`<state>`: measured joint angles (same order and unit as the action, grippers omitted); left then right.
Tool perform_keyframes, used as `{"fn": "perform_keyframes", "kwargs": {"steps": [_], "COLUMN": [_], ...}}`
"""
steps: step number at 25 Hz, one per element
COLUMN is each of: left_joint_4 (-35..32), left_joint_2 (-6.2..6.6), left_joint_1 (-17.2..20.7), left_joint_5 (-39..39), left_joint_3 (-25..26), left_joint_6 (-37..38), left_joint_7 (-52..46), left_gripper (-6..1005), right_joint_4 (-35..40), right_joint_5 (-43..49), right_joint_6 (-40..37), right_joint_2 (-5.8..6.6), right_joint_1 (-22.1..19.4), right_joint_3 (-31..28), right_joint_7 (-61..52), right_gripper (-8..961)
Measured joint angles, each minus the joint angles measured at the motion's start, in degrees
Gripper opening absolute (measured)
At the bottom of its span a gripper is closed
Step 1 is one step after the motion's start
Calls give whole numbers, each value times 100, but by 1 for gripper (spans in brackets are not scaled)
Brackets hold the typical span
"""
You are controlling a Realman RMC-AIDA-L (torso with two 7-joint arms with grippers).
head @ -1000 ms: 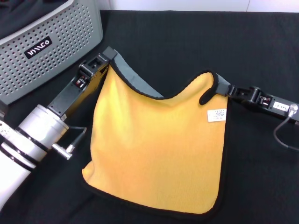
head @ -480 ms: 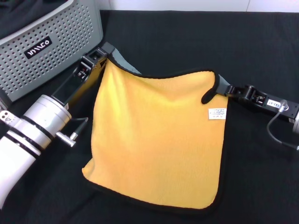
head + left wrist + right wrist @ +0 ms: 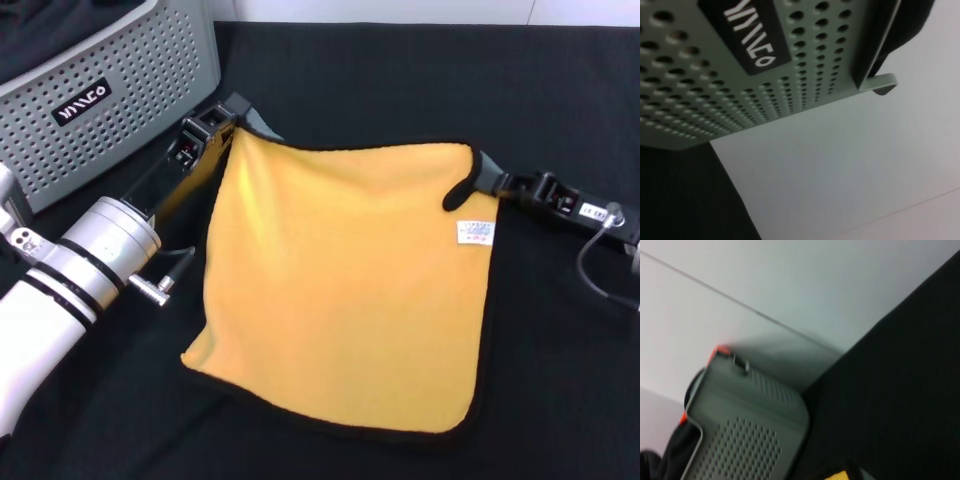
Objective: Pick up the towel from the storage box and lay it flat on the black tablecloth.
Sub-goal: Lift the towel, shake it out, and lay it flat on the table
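The left gripper point(image 3: 222, 125) pinches one far corner of the towel point(image 3: 345, 290), its fingers closed on the black-trimmed edge just in front of the storage box point(image 3: 105, 95). The right gripper point(image 3: 497, 180) is clamped on the opposite far corner, where a bit of the grey underside folds over beside the small white label point(image 3: 476, 233). Each arm takes one corner so that the edge between them is pulled into a nearly straight line; holding it taut like this is what lets the cloth open out instead of bunching.

From that stretched edge the towel slopes down toward the robot, yellow side up. Its near edge and near corners appear to rest on the black tablecloth point(image 3: 400, 90), while the far edge seems to be held slightly above it. The near left corner looks a little rounded and tucked, so it is not perfectly square yet.

The towel is out of the box and lies well over the tablecloth, beside the box rather than in it. The wrist views show mostly the perforated wall of the box, a pale wall behind it, and the dark cloth, with just a bit of the yellow towel in the right one, so they add nothing about the grip.

Judging by this, what remains is to lower the held edge onto the tablecloth and let go of both corners.
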<state>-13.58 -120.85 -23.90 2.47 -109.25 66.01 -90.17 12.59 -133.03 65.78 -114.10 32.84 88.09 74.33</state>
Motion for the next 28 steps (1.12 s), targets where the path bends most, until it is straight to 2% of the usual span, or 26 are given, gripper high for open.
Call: {"fn": "perform_keyframes", "kwargs": {"steps": [2,3,5,9,13,18,21,28], "left_joint_4": [-19,-24,-23,-24,1,-19,-19,-6], "left_joint_2": [0,0,1,23,37,46,45,44], "left_joint_1": [-3,-7,-22,-77,-108,-26,-14,58], "left_joint_5": [1,0,10,91,164,218,218,219], "left_joint_3": [0,2,23,51,61,62,61,42], "left_joint_6": [-57,-70,-79,-87,-82,-16,43,392], "left_joint_7": [3,18,52,54,73,75,77,101], "left_gripper": [52,68,150,295,381,488,589,827], "right_joint_4": [-2,21,36,68,35,4,-21,-28], "right_joint_5": [-1,-1,-2,11,4,0,-1,3], "right_joint_6": [54,189,258,456,689,899,1188,1913], "right_joint_2": [-16,-30,-30,4,116,147,148,247], "right_joint_1": [-73,-194,-253,-465,-507,-527,-596,-709], "right_joint_3": [-205,-498,-657,-1260,-1361,-1478,-1689,-1971], "right_joint_7": [50,209,290,428,426,397,426,546], "right_gripper": [22,22,22,158,309,508,629,778]}}
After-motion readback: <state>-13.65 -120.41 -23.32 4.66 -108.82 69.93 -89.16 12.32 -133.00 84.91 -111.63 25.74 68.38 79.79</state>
